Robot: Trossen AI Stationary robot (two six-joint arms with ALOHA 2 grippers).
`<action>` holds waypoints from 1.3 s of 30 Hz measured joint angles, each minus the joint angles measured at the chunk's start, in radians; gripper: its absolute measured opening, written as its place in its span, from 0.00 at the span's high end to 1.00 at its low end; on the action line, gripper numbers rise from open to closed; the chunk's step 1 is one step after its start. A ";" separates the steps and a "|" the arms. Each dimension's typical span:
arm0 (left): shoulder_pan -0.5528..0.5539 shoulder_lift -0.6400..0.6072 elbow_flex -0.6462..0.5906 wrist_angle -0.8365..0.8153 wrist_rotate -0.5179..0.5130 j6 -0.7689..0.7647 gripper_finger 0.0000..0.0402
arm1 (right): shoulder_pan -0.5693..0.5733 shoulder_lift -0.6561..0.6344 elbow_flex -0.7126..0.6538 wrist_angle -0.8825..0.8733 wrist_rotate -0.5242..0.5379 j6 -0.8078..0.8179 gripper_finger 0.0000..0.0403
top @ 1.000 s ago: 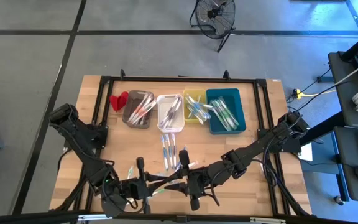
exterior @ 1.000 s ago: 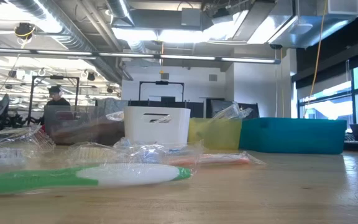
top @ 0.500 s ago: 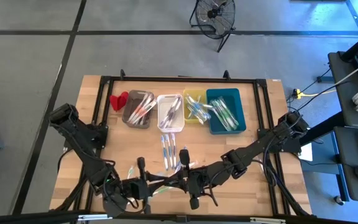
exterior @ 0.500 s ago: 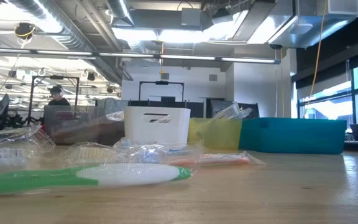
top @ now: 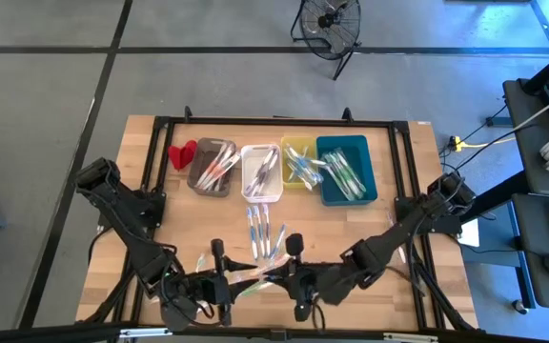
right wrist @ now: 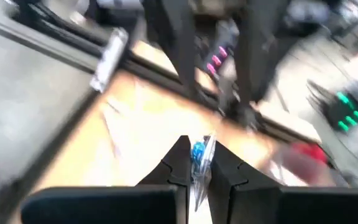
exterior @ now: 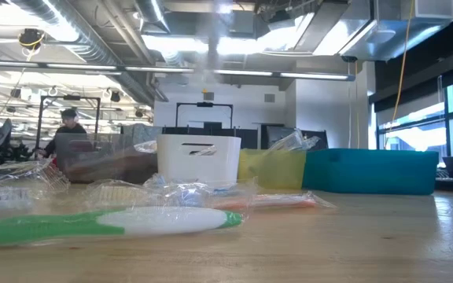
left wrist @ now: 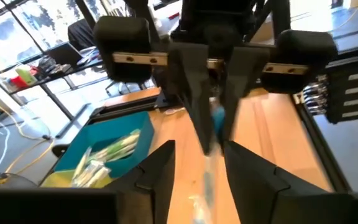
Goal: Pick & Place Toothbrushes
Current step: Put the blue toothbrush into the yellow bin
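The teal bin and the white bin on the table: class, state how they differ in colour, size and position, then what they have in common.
The teal bin is a saturated blue-green; the white bin is pale. The teal bin is clearly larger in the high view. The teal bin sits at the right end of the row, beside the yellow bin; the white bin sits inside the row, between the yellow bin and the grey bin. Both are rectangular, open-topped and hold toothbrushes.

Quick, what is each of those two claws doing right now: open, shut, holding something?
Left gripper: open, holding nothing.
Right gripper: shut on a wrapped toothbrush with a blue head.
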 joint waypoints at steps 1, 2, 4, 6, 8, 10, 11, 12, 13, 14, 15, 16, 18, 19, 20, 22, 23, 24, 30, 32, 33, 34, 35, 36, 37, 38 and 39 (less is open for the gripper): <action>0.000 0.000 0.000 -0.010 -0.003 -0.004 0.66 | 0.010 0.000 0.000 -0.032 0.041 0.025 0.94; 0.000 0.000 0.000 -0.020 -0.003 -0.005 0.66 | 0.018 -0.005 0.000 -0.065 0.086 0.046 0.94; 0.000 0.000 0.000 -0.029 -0.006 -0.005 0.65 | 0.034 -0.013 0.001 -0.140 0.184 0.086 0.94; 0.001 0.000 0.000 -0.030 -0.006 -0.005 0.65 | 0.050 -0.026 0.001 -0.241 0.287 0.129 0.94; 0.000 0.000 0.000 -0.030 -0.005 -0.005 0.65 | 0.055 -0.045 0.000 -0.313 0.361 0.179 0.94; 0.000 0.000 0.000 -0.031 -0.005 -0.005 0.66 | 0.055 -0.069 0.001 -0.380 0.429 0.207 0.94; 0.000 0.000 0.000 -0.032 -0.004 -0.005 0.66 | 0.053 -0.076 0.002 -0.402 0.461 0.207 0.94; 0.000 0.000 0.000 -0.034 -0.001 -0.005 0.66 | 0.050 -0.085 0.003 -0.442 0.499 0.203 0.94; 0.000 0.000 0.000 -0.035 0.007 -0.005 0.66 | 0.045 -0.091 0.002 -0.498 0.551 0.205 0.94; 0.000 0.000 0.000 -0.036 0.013 -0.006 0.66 | 0.035 -0.098 0.002 -0.542 0.590 0.224 0.94; 0.000 0.000 0.000 -0.039 0.014 -0.011 0.67 | 0.022 -0.108 0.002 -0.593 0.613 0.263 0.94; 0.000 0.000 0.000 -0.041 0.016 -0.015 0.67 | 0.007 -0.122 0.002 -0.650 0.617 0.317 0.94; 0.000 0.000 0.000 -0.056 0.028 -0.030 0.67 | -0.027 -0.144 0.002 -0.737 0.619 0.424 0.94; 0.000 0.000 0.000 -0.070 0.037 -0.041 0.67 | -0.044 -0.151 0.002 -0.783 0.623 0.472 0.94; 0.000 0.000 0.000 -0.079 0.044 -0.050 0.67 | -0.062 -0.152 0.002 -0.822 0.631 0.507 0.94; -0.001 0.001 0.000 -0.100 0.047 -0.070 0.67 | -0.086 -0.151 0.002 -0.878 0.650 0.558 0.94; -0.001 0.001 0.000 -0.112 0.048 -0.082 0.67 | -0.099 -0.151 0.002 -0.902 0.663 0.578 0.94; -0.001 0.001 0.000 -0.125 0.047 -0.094 0.66 | -0.111 -0.151 0.002 -0.919 0.671 0.595 0.94; -0.002 0.001 0.000 -0.164 0.053 -0.128 0.66 | -0.148 -0.163 -0.072 -0.898 0.715 0.627 0.94; -0.002 0.001 0.000 -0.171 0.063 -0.136 0.67 | -0.147 -0.181 -0.110 -0.894 0.710 0.636 0.94; -0.002 0.001 0.000 -0.174 0.068 -0.137 0.67 | -0.143 -0.196 -0.134 -0.896 0.707 0.645 0.94; -0.002 0.001 0.000 -0.177 0.070 -0.137 0.67 | -0.138 -0.216 -0.156 -0.896 0.706 0.654 0.94; -0.002 0.001 0.000 -0.181 0.070 -0.137 0.67 | -0.135 -0.242 -0.177 -0.896 0.707 0.664 0.94; -0.002 0.001 0.000 -0.182 0.070 -0.137 0.67 | -0.129 -0.274 -0.199 -0.895 0.707 0.675 0.94; -0.002 0.001 0.000 -0.183 0.072 -0.137 0.67 | -0.122 -0.313 -0.225 -0.896 0.707 0.685 0.94; -0.002 0.001 0.000 -0.183 0.072 -0.137 0.67 | -0.115 -0.351 -0.248 -0.898 0.706 0.704 0.94; -0.002 0.001 0.000 -0.183 0.072 -0.137 0.67 | -0.108 -0.392 -0.271 -0.893 0.701 0.727 0.94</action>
